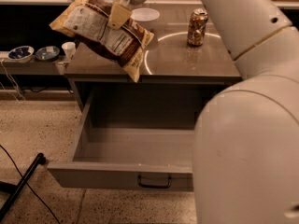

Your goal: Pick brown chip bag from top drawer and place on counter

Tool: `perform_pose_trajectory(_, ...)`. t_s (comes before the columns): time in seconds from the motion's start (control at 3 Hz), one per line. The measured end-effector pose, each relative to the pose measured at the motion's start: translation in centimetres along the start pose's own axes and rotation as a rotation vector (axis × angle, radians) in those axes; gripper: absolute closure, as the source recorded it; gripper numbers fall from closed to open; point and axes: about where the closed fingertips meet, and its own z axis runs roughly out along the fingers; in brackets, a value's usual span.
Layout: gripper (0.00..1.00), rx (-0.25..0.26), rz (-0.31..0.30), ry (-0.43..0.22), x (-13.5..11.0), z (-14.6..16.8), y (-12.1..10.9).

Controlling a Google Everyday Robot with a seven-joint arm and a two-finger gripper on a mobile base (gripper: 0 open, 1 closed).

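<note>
Upper left of the frame: gripper clamped on the brown chip bag, held tilted over the left part of the counter, lower corner crossing the front edge (contact with the surface impossible to tell). Upper centre, on the counter: gold-brown can, upright, well apart from the bag. Below: top drawer, open. Right side: large white robot arm.

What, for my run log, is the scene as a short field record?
hand: top centre, shut on bag
bag: hangs tilted from hand, across counter's left front edge
drawer: open, nothing seen inside
counter: holds can at right, bowl at rear
arm: hides drawer's right part
</note>
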Motion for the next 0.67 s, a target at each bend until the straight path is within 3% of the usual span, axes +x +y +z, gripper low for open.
perform_pose_trajectory(0.33,1.0,-0.031,0.014,-0.006,0.5,2.1,-1.0)
perform_pose_trajectory(0.67,1.0,-0.059,0.083,-0.012,3.5,3.9,-2.2)
